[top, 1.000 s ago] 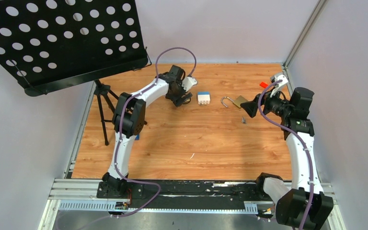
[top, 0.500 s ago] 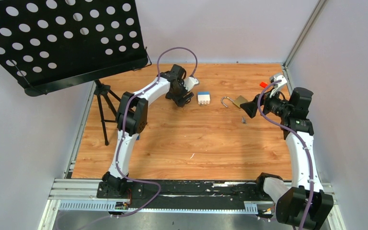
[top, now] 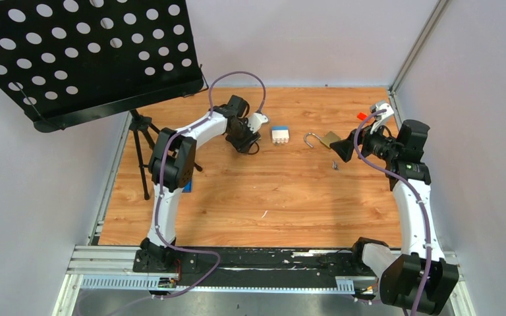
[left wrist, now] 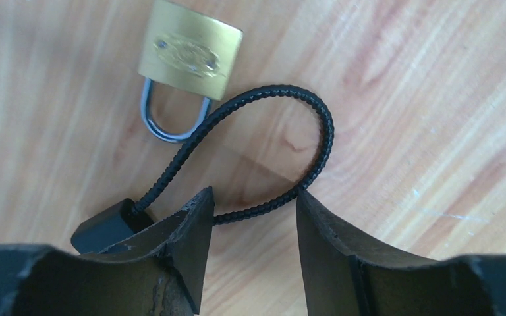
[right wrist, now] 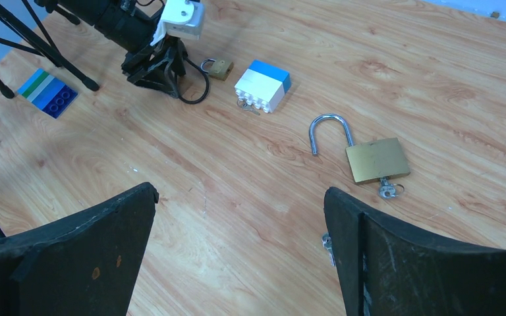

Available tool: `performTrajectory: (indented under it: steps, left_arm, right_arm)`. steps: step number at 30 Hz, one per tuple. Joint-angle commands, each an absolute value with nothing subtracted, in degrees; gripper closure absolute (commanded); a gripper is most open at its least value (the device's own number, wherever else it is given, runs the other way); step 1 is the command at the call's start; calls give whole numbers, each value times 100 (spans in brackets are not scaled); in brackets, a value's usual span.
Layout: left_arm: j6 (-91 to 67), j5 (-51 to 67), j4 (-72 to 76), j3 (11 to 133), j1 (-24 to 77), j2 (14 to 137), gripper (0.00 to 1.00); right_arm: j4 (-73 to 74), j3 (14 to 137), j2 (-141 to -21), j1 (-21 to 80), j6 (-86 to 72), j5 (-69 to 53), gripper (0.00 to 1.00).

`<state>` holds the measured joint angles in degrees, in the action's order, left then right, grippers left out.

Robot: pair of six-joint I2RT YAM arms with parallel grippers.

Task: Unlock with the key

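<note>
Two pincers, both empty. Left pincer point(left wrist: 253, 194) stands half open astride the black cable point(left wrist: 303, 105), small padlock point(left wrist: 190, 49) just beyond its tips. Right pincer point(right wrist: 240, 191) gapes wide; the key point(right wrist: 327, 243) lies on the surface point(right wrist: 237, 164) just beside one finger. Advised: centre over the key, pinch its head, leave the blade free.

black perforated stand point(top: 85, 52): upper left | white-and-blue brick point(top: 279, 135): upper centre on tabletop point(top: 237, 197) | small brass padlock point(left wrist: 190, 49): top of left wrist view, black cable point(left wrist: 303, 105) crossing its shackle

The key point(right wrist: 246, 106), tiny, dull grey and flat, lies on the wood just beside the white-and-blue block point(right wrist: 262, 85).
</note>
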<state>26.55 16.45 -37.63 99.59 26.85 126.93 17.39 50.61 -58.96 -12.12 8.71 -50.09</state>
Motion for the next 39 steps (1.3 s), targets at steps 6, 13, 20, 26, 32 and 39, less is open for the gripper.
performTrajectory:
  steps: [6, 13, 20, 26, 32, 39]
  left_arm:
    - [2768, 2006, -3932, 9125, 2663, 12174, 50]
    - [2771, 2286, -3732, 8372, 2760, 11843, 57]
    - [3014, 1652, -3456, 7553, 3664, 11343, 64]
    - [2751, 1410, -3543, 7601, 4444, 11365, 77]
    - [2418, 2051, -3638, 7798, 4614, 11244, 83]
    - [2370, 2068, -3392, 7521, 4586, 10470, 53]
  right_arm:
    - [1767, 5076, -5902, -1187, 936, -5194, 0]
    - [1767, 5089, -5930, -1187, 934, -5214, 0]
    - [1775, 5088, -5950, -1186, 936, -5222, 0]
    - [1775, 5089, -5941, -1185, 934, -5229, 0]
    - [1793, 5089, -5942, -1187, 943, -5234, 0]
    - [1800, 5098, -5975, -1187, 947, -5236, 0]
